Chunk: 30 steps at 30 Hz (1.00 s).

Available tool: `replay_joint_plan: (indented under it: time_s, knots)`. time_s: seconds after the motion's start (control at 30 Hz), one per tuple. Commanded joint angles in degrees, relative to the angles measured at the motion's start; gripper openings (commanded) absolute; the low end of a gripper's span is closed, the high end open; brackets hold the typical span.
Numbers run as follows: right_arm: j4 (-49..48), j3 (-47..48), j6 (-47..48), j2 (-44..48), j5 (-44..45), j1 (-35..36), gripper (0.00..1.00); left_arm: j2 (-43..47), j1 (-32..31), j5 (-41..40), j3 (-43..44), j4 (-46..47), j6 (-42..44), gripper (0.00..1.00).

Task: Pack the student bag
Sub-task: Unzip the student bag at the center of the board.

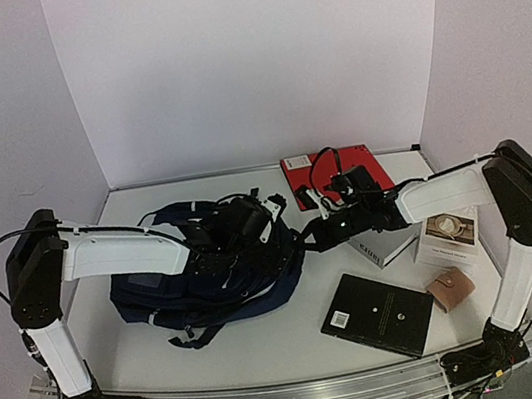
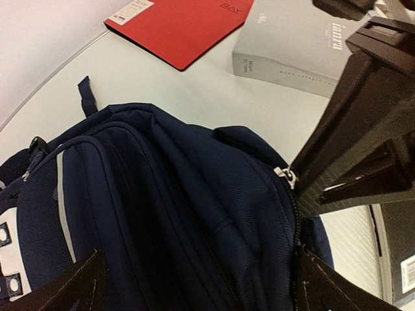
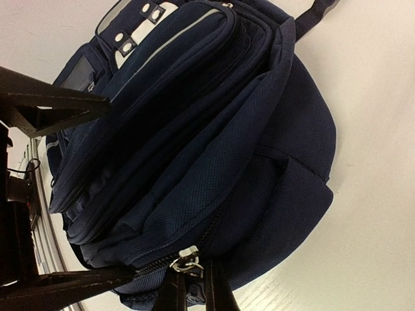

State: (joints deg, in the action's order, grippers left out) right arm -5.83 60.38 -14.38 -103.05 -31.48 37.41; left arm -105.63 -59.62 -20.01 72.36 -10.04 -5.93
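Student bag (image 1: 206, 270) — item 1, task obj.

Loc: lying on its side on the white table (image 1: 271, 356), centre-left, under the L arm's reach. Zip looks shut where I can see it, so by my read nothing is packed yet.

Grip status: R gripper (image 3: 193, 280) is clenched on the zip pull (image 3: 186, 262) at the bag's edge. L gripper (image 2: 199, 259) is spread wide above the bag's top panel and holds nothing. Can't tell if its pads touch the fabric.

Step in hand (my read): open the main compartment.
- I'd bring L down to pin the fabric near the zip's start, so the bag doesn't slide w/ the pull.
- I'd run R along the zip line, following its curve, not lifting away.
- I'd keep the pinch square on the tab, since it's small & could slip out.

Materials:
- Bag: dark navy woven fabric w/ a coarse weave, soft, slumped into rounded lobes. It has thin pale stripes & white patches w/ snaps.
- Pull: small shiny metal tab.

Other stock, to the bag's R:
- red folder (image 2: 185, 29), flat & smooth
- grey boxed book (image 2: 292, 55), rigid
- black book (image 1: 375, 314), matte
- tan pouch (image 1: 452, 288), small & soft-looking
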Motion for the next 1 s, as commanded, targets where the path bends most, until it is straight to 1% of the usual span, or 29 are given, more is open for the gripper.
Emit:
replay_joint_plan:
  time_s: [0.0, 0.07, 0.17, 0.27, 0.37, 0.5, 0.6, 0.73, 0.77, 0.8, 0.87, 0.97]
  knots:
    - [-4.27, -0.22, -0.42, 5.2, -1.52, -0.16, 0.0, -0.11, 0.08, -9.33, 2.2, 1.43, -0.09, 1.0]
    - [-4.28, -0.46, -0.53, 5.56, -1.63, -0.22, 0.0, -0.11, 0.08, -8.94, 1.77, 2.15, 0.4, 0.99]
    - [-4.51, -0.77, -0.78, 6.02, -1.82, -0.23, 0.0, -1.75, 0.03, -9.96, 2.71, 0.83, 0.44, 0.96]
    - [-4.54, -0.96, -0.89, 6.32, -1.68, -0.21, 0.0, -2.97, 0.03, -11.69, 3.23, 0.0, 0.22, 0.87]
    - [-4.54, -1.01, -1.04, 6.25, -1.61, -0.19, 0.0, -3.23, 0.03, -10.85, 2.75, 0.89, 0.78, 0.76]
    - [-4.49, -0.98, -1.21, 6.22, -0.68, 0.04, 0.0, -3.47, 0.03, -8.8, 2.47, 2.54, 2.8, 0.54]
    - [-4.4, -1.02, -1.52, 6.42, 1.03, 0.2, 0.0, -3.58, 0.03, -7.98, 2.61, 2.79, 4.25, 0.33]
    - [-3.21, -0.55, -2.29, 6.79, 5.71, 0.27, 0.0, -2.55, -0.06, -6.73, 1.3, 3.48, 5.76, 0.07]
    - [-2.36, -0.19, -2.65, 6.85, 7.24, 0.25, 0.0, -1.9, -0.15, -6.28, 0.53, 3.92, 6.6, 0.03]
    - [-1.42, 0.11, -3.01, 6.85, 9.08, 0.23, 0.0, -1.15, -0.25, -5.69, -0.35, 4.44, 7.51, 0.01]
    - [0.64, 1.18, -4.11, 6.88, 13.68, 0.22, 0.0, 0.69, -0.45, -3.47, -2.7, 5.16, 8.72, 0.0]
    - [3.64, 3.12, -4.59, 6.78, 17.28, -0.13, 0.0, 4.98, -1.57, -0.19, -6.83, 6.39, 10.97, 0.0]
